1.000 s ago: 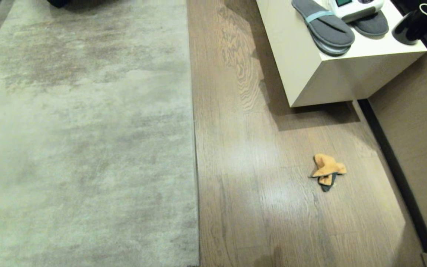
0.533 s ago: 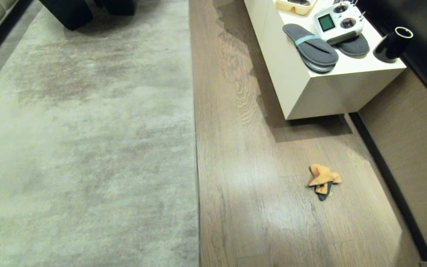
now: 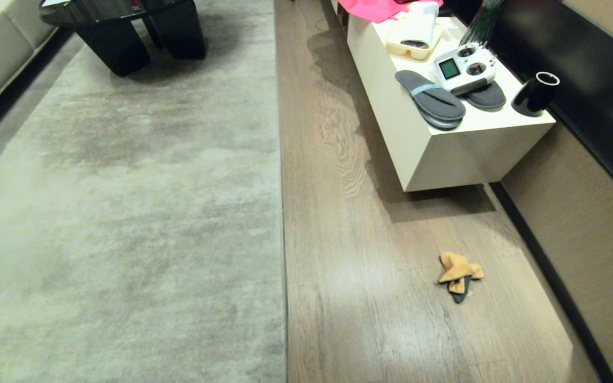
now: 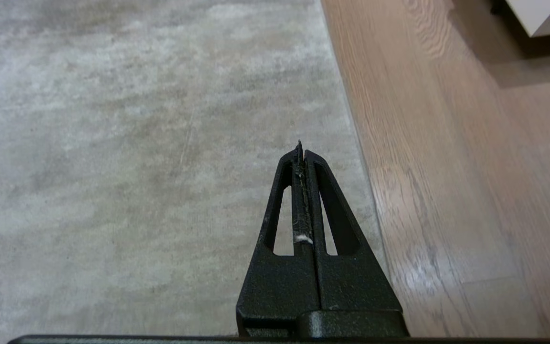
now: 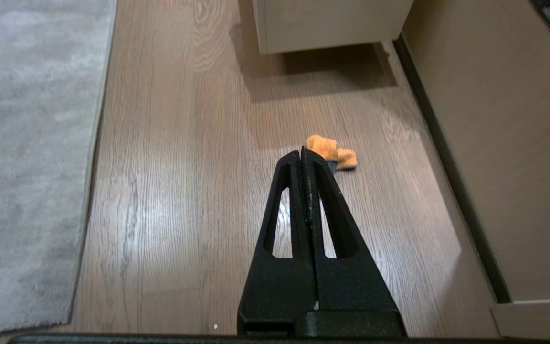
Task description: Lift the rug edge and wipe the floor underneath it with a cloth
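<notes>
Left gripper (image 4: 302,152) hangs over the rug near its border, fingers pressed together, empty. Right gripper (image 5: 302,155) same, above bare floor (image 3: 370,298). The cloth (image 3: 458,270) lies crumpled on the planks, well right of the rug edge (image 3: 283,255), which lies flat. Farther: cream cabinet (image 3: 445,154) holding slippers (image 3: 430,99), a remote controller (image 3: 463,67), a black cup (image 3: 535,93).
</notes>
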Tool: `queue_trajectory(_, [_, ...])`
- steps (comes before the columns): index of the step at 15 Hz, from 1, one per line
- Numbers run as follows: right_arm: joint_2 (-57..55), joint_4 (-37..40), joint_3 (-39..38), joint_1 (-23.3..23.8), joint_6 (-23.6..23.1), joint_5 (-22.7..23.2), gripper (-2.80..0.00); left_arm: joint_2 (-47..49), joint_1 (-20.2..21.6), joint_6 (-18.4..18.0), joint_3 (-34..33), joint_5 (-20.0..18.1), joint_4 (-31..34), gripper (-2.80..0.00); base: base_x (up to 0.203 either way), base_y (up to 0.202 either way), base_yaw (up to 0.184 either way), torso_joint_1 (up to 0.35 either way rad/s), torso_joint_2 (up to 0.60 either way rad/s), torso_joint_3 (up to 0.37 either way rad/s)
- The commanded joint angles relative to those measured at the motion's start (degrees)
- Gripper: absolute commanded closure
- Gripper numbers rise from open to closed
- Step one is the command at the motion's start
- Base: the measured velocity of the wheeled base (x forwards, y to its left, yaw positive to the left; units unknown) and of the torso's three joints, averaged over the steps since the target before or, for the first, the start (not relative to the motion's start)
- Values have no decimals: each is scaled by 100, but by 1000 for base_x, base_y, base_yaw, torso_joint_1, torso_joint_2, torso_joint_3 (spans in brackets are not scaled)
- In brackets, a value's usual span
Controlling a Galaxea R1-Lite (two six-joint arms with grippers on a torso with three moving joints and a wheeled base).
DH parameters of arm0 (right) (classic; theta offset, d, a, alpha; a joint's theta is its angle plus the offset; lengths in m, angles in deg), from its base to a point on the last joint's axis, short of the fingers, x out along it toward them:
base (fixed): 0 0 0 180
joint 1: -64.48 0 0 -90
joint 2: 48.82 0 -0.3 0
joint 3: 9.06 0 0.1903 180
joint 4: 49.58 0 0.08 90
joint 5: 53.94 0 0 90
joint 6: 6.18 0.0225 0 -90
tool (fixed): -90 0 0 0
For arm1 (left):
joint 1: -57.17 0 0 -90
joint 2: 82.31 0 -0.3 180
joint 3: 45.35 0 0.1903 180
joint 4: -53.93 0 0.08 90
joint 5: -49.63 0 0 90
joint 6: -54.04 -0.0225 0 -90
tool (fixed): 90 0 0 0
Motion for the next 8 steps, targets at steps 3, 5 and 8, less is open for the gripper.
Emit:
queue_trajectory(3, [-7,-5,0,-1,-2,-2,0,0,0,-2,0,0,0,0,0,0,0,1,3,202])
queue_trajectory(5, [-7,-5,0,-1,-2,-2,0,0,0,-2,0,0,0,0,0,0,0,-2,0,201])
queue_trajectory(8, [-7,-5,0,-1,-2,-2,0,0,0,-2,0,0,0,0,0,0,0,2,1,208])
